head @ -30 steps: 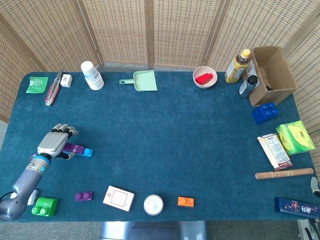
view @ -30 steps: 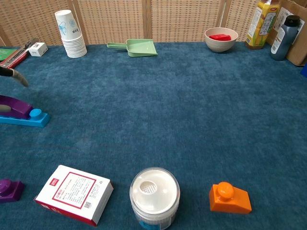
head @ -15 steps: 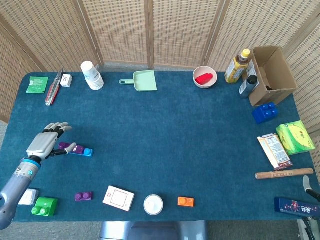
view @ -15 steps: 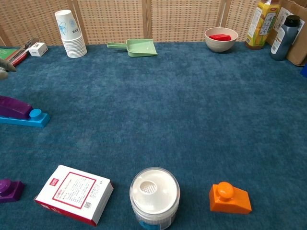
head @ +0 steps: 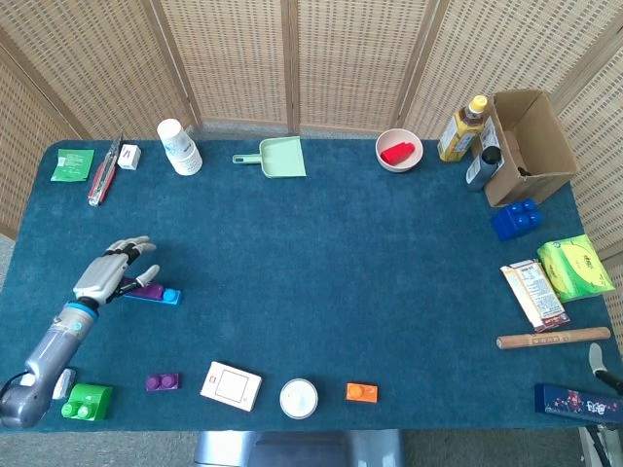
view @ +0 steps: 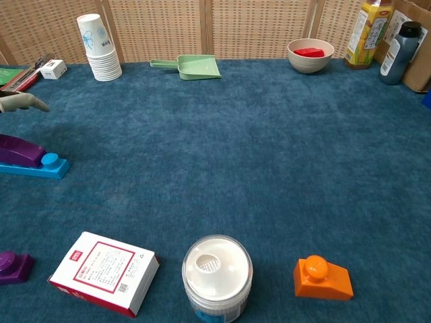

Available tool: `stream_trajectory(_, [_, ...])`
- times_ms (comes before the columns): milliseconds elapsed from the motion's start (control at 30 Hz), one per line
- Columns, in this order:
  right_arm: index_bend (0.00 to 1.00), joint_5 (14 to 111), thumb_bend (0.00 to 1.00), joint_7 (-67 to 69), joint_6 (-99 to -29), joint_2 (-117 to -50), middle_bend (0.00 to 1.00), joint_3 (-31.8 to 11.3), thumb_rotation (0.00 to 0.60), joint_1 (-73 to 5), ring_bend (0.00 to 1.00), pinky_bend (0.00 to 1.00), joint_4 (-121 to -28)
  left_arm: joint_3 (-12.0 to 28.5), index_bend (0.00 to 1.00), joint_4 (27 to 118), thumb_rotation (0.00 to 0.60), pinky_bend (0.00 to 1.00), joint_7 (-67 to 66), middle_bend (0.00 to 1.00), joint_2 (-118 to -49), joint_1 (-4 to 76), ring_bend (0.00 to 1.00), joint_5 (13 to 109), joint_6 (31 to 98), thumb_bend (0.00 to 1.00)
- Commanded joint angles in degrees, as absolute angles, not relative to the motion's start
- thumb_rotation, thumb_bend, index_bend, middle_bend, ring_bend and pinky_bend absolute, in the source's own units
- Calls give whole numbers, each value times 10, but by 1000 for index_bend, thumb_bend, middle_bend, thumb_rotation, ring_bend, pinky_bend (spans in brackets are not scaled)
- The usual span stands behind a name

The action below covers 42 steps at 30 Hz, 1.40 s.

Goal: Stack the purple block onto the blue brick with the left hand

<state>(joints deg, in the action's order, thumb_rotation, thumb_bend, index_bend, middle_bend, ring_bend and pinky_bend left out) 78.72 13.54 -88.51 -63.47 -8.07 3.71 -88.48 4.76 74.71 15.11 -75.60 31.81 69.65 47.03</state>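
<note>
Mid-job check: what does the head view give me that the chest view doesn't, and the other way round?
Only the head view shows the whole left hand, fingers spread, holding nothing, beside the stack; also the green brick. Only the chest view shows from the side that the purple block sits on the blue brick; just fingertips enter there. Both share the stack, paper cups, dustpan and orange block.

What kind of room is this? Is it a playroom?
Probably not a playroom; it looks more like a robot practice space. A table with a blue carpet-like cover holds a mix of toy bricks and household items, woven screens stand behind it, and a robot's left hand is above the purple block.
</note>
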Motion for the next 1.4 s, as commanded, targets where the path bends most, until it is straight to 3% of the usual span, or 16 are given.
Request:
stream_trajectory(33, [30,787,411,135,-887,-633,98,-81,600,38,0,68,-887,51,163,734,10,0,151,60,-767,325,0,700,462,294])
stream_trajectory(700, [30,783,412,141,-897,-624,98,-82,600,47,0,68,-890,56,161,688,1,0,134,59,-817,341,0,703,442,293])
stream_trajectory(1400, [29,785,411,136,-896,-624,98,-83,600,46,0,68,-893,38,176,689,0,0,178,69,-803,315,0,765,496,294])
